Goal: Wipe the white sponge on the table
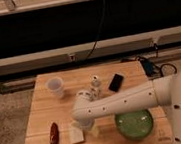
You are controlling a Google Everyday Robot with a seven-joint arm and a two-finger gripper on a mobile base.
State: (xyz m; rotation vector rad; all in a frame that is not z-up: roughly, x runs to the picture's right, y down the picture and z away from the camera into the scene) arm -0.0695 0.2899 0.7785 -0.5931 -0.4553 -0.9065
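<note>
The white sponge lies flat on the light-brown wooden table, near its front edge and left of the middle. My gripper hangs from the white arm that reaches in from the right. It points down right at the sponge's upper right corner and seems to touch it. One finger of the gripper is just right of the sponge.
A white cup stands at the back left. A small white bottle-like figure and a black phone are at the back middle. A green bowl sits front right, and a red-brown object lies left of the sponge.
</note>
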